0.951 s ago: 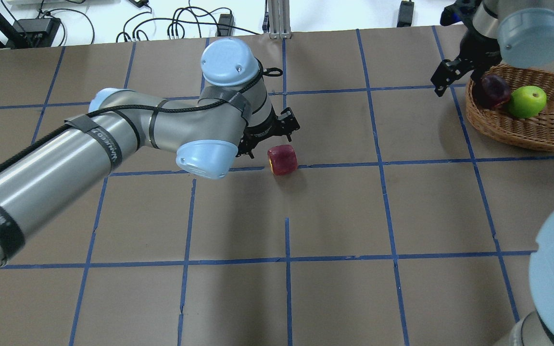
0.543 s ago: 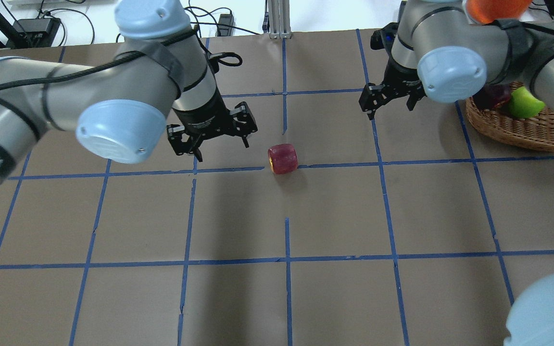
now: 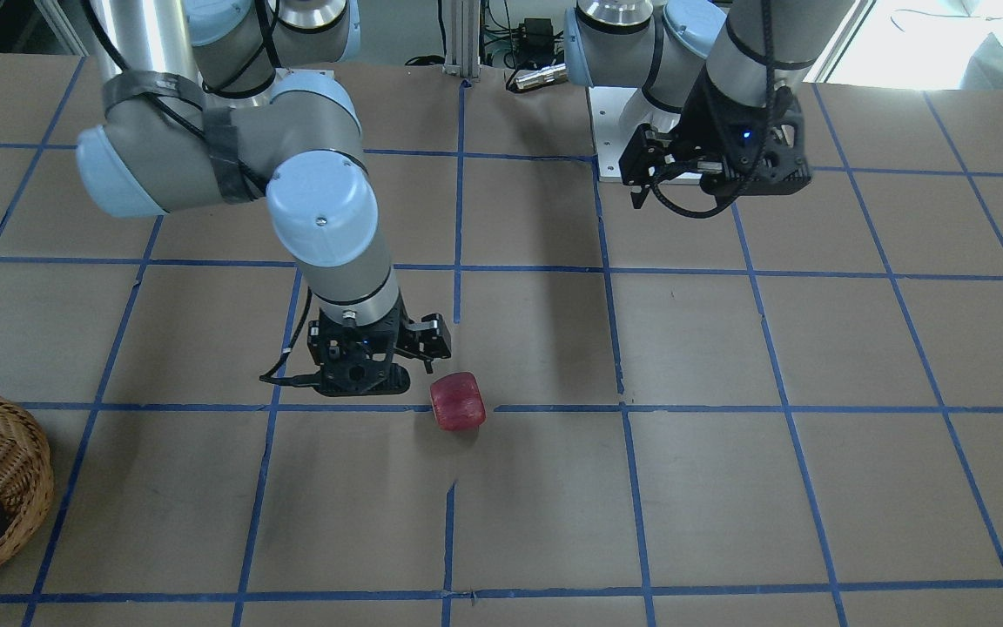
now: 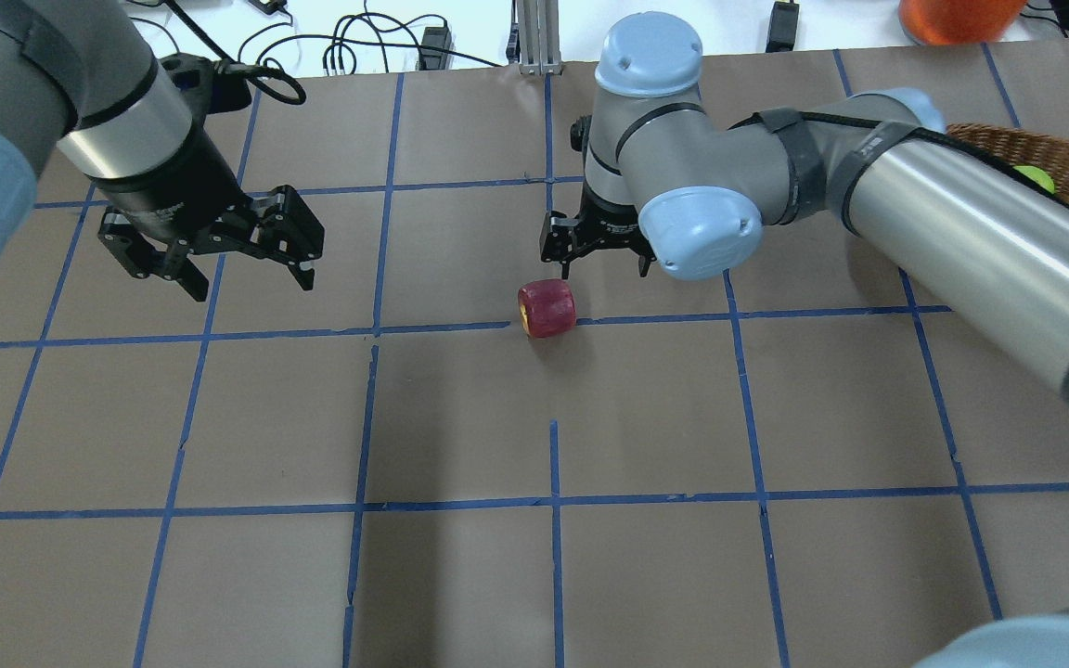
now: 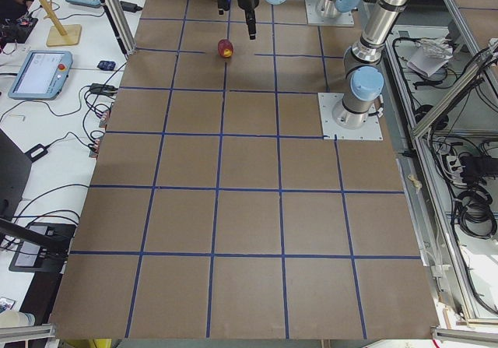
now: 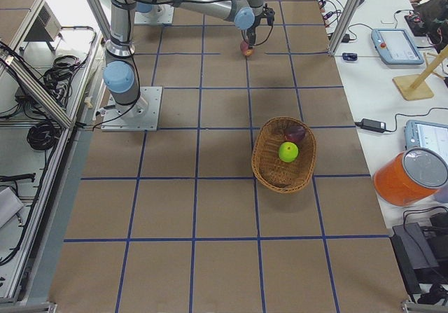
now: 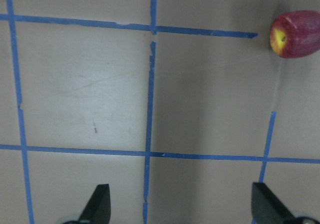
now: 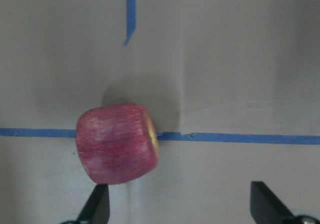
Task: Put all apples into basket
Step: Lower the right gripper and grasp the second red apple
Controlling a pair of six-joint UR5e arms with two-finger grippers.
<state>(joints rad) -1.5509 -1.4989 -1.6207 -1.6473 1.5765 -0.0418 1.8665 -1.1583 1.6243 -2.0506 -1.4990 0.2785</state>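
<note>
Find the red apple (image 4: 547,308) lying on its side on the counter (image 4: 460,417), across a blue tape line (image 4: 646,318), just beside the right gripper (image 4: 599,263), fingers (image 8: 97,206) spread and empty. Expect firm, smooth, roll-prone fruit; pinch across the rounded flanks. Note left gripper (image 4: 251,286) likewise spread, well apart.

2 apples (image 6: 288,152) in basket (image 6: 269,180)

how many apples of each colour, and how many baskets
red apple: 1, on the table
green apple: 1, in the basket
purple apple: 1, in the basket
basket: 1
total: 4 things, 3 of them apples
</note>
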